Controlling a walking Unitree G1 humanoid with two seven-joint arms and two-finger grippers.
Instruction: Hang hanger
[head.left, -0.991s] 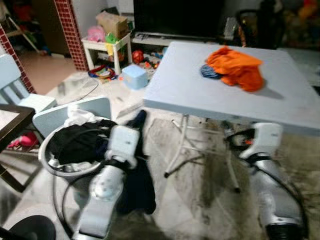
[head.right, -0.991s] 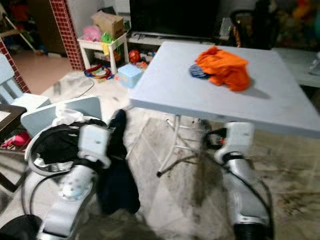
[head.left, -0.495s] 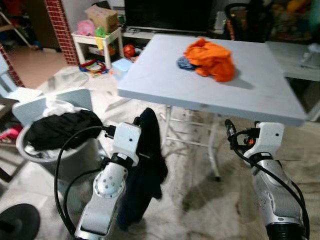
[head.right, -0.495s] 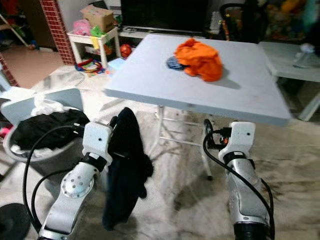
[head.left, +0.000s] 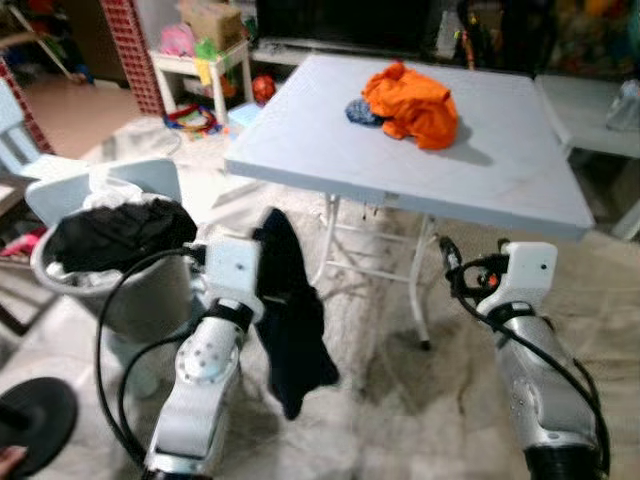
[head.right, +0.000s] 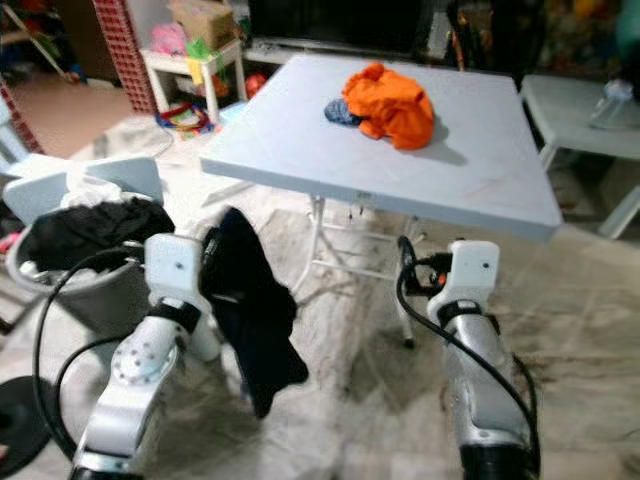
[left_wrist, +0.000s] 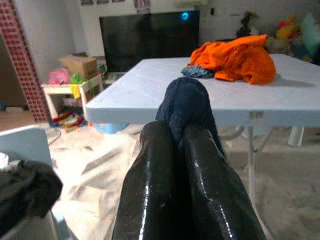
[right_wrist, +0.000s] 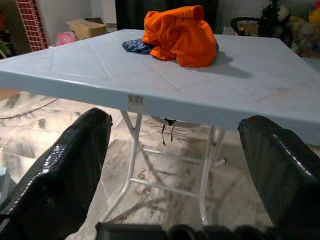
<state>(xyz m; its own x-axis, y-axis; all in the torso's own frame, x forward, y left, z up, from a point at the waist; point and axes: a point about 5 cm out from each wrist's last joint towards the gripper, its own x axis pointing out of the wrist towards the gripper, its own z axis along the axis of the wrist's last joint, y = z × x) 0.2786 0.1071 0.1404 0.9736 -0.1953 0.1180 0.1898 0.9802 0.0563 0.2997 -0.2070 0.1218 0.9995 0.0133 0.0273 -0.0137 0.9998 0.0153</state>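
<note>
Now left tool (left_wrist: 175, 150) has carried dark garment (head.left: 290, 310) along at about the same height.

Pale folding table (head.left: 500, 170), marble floor (head.left: 400, 400), brick pillar (head.left: 120, 25)

The bench (head.left: 500, 170) has a smooth, matt plastic-looking top. The orange garment (head.left: 410, 100) and dark garment (head.left: 290, 310) are soft cloth. The left end effector (left_wrist: 182, 165) has glossy black fingers (left_wrist: 150, 190).

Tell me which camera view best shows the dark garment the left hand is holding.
The right eye view: the dark garment hangs full length from the left hand. The left eye view shows the same. The left wrist view catches a bunched top clamped between the fingers.
</note>
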